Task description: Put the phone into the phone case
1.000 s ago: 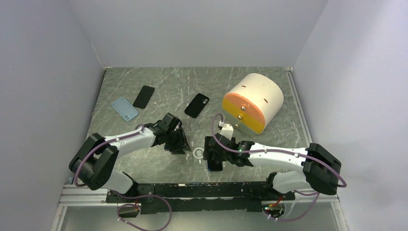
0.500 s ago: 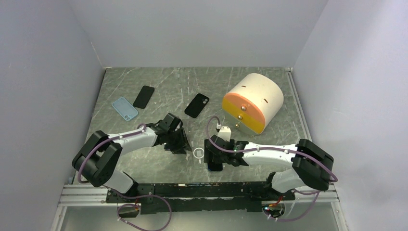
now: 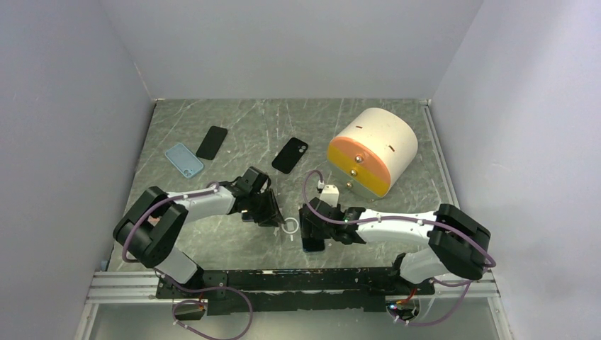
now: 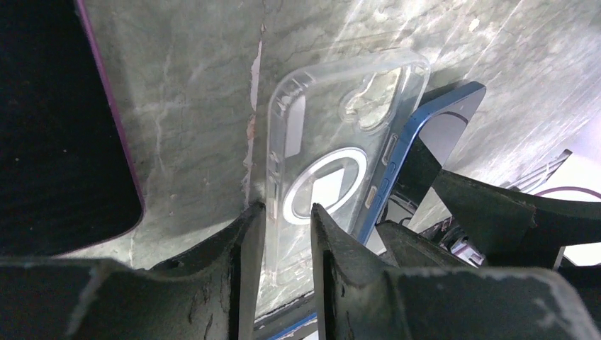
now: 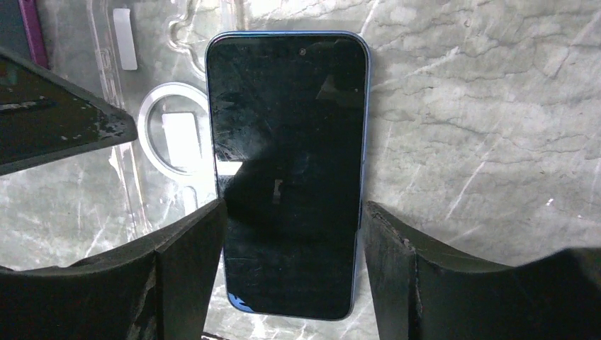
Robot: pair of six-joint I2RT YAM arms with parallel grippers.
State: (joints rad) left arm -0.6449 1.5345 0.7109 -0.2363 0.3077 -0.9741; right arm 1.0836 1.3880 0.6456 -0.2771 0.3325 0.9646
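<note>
- Left wall (image 3: 71, 142): it stands along the table's (image 3: 234, 120) 9 o'clock edge. Bare marble lies between it and the left arm.
- Light-blue case (image 3: 183, 160): lies flat at 10 o'clock, with a dark phone (image 3: 211, 142) just beside it at its 1 o'clock. Both are well apart from the arms.
- Left gripper (image 3: 273, 212) (image 4: 285, 212): low over the table, its fingers narrowly parted astride the left long edge of the clear case (image 4: 340, 156). Whether they pinch it cannot be told.
- Clear case (image 3: 291, 227): lies flat at the table's 6 o'clock, between the two grippers.
- Second dark phone (image 3: 290, 155): lies at 12 o'clock of the clear case, with open marble between them.
- Blue phone (image 5: 290, 127) (image 4: 439, 120): screen up at 3 o'clock of the clear case. Its long edge touches the case's side.
- Right gripper (image 3: 312, 237) (image 5: 294, 205): one finger bears on each long edge of the blue phone, clamping it.
- Cylinder (image 3: 372, 152): lies on its side at 2 o'clock, near the right forearm but not touching it.
- Change from a second ago: the right fingers have drawn in onto the blue phone, the left fingers stand closer together, and the left elbow has swung towards the centre.
</note>
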